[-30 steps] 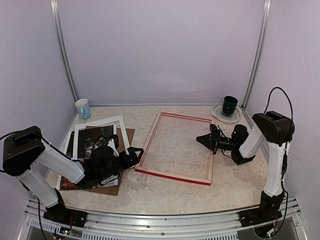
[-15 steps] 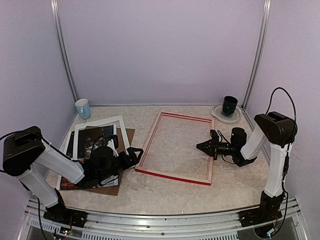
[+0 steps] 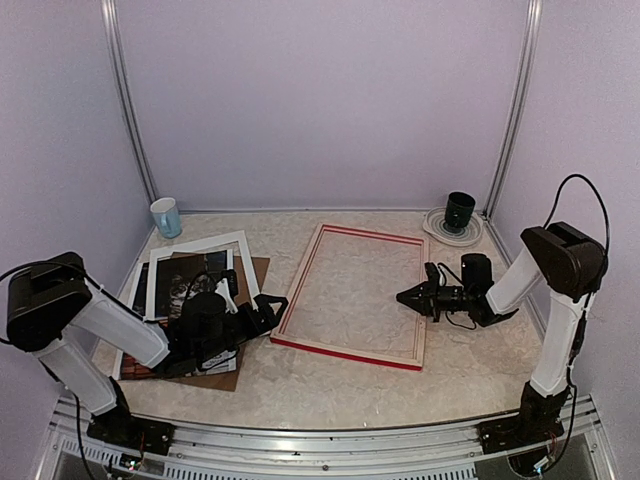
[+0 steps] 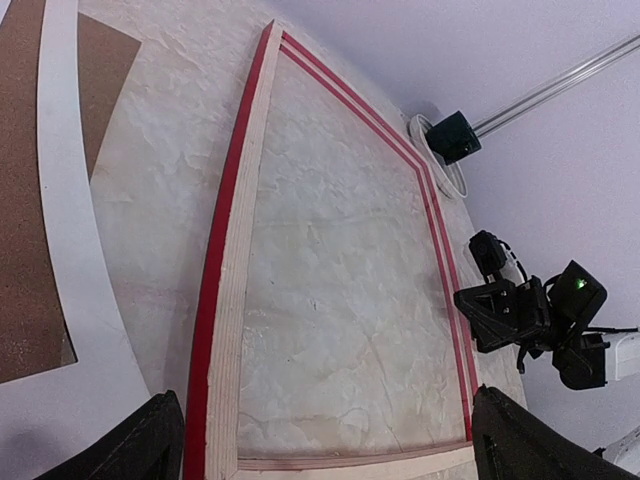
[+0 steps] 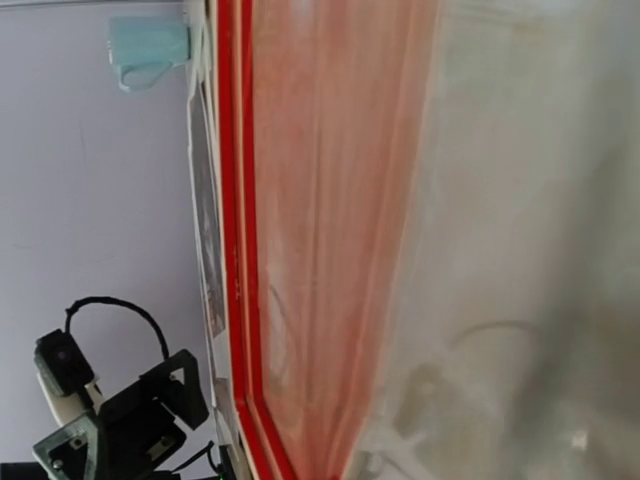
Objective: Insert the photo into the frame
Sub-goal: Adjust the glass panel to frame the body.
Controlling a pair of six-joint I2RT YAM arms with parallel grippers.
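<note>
A: The photo (image 3: pixel 185 281) lies at the left on the brown board (image 3: pixel 258 268), partly under the white mat (image 3: pixel 200 243), beside the frame (image 3: pixel 296 288), not in it.

B: Empty-handed, the left gripper (image 3: pixel 272 313) gapes wide near the frame's left rail. The right gripper (image 3: pixel 404 297), pinched shut, points over the right rail.

A: Fitting stage, I'd say. Next, lower the clear sheet into the frame and let it go.

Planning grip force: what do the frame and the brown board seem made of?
Likely wood for the frame: pale grainy back, red painted edges. Cork or fibreboard for the brown board: matte, speckled; hard to say which.
</note>
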